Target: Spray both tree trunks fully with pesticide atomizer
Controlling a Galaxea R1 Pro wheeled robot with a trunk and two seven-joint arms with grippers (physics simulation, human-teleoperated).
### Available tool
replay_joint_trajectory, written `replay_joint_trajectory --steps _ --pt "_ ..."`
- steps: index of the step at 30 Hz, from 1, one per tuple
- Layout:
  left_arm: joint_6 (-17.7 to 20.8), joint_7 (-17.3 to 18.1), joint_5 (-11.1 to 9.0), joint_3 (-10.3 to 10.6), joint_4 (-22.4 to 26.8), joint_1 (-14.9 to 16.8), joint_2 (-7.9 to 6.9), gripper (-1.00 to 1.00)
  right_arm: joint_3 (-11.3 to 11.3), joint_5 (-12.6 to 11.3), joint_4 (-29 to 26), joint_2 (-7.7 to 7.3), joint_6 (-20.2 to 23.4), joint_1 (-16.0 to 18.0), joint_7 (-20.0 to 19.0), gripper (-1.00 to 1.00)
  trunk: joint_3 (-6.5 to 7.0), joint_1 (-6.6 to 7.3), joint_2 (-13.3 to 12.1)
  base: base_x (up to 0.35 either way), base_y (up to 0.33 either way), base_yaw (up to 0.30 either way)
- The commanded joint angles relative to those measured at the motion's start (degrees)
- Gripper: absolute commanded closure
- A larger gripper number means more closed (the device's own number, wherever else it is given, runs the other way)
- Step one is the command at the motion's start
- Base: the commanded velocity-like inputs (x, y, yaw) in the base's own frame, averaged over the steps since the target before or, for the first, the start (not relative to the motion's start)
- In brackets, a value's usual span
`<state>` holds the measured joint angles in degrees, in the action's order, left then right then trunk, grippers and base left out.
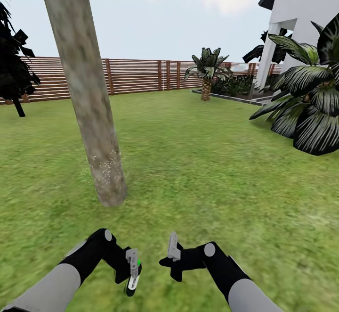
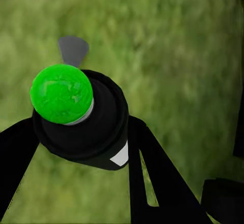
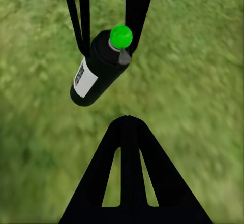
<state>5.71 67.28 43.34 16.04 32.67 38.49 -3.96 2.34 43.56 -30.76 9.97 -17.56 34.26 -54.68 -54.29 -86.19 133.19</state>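
Near the tree, left end effector grips the pesticide atomizer; right end effector closed.

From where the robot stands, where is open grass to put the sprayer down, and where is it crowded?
Open lawn stretches between the thick mottled beige-grey tree trunk and the dark striped-leaf palm bush, back to the brown slatted wooden fence. It is crowded at the trunk's foot and near the bush. The left tool holds the black green-capped pesticide atomizer.
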Motion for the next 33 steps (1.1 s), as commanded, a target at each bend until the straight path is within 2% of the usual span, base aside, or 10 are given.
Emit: replay_joint_trajectory --steps 1,8,17,27,33 --pt "0.56 0.21 -0.02 0.34 0.11 0.01 0.73 1.0 -0.06 0.47 -0.09 0.02 -0.28 0.02 -0.01 1.0 -0.06 0.01 0.02 0.0 0.0 0.0" --pt "0.46 0.22 -0.07 0.5 0.05 0.01 3.33 1.0 -0.06 0.55 -0.09 0.02 -0.28 0.02 0.09 1.0 -0.06 0.01 0.02 0.0 0.0 0.0" --pt "-0.14 0.35 -0.34 0.74 -0.7 0.01 3.82 1.0 -0.06 0.56 -0.04 0.02 -0.28 0.02 0.1 1.0 -0.06 0.01 0.02 0.0 0.0 0.0" --pt "-0.18 0.39 -0.57 0.67 -0.68 0.01 5.78 1.0 -0.06 0.56 -0.09 0.02 -0.28 0.02 0.1 1.0 -0.06 0.01 0.02 0.0 0.0 0.0" --pt "-0.26 0.4 -0.86 0.62 -0.71 0.01 6.07 1.0 -0.06 0.56 -0.09 0.02 -0.28 0.02 0.14 1.0 -0.06 0.01 0.02 0.0 0.0 0.0"
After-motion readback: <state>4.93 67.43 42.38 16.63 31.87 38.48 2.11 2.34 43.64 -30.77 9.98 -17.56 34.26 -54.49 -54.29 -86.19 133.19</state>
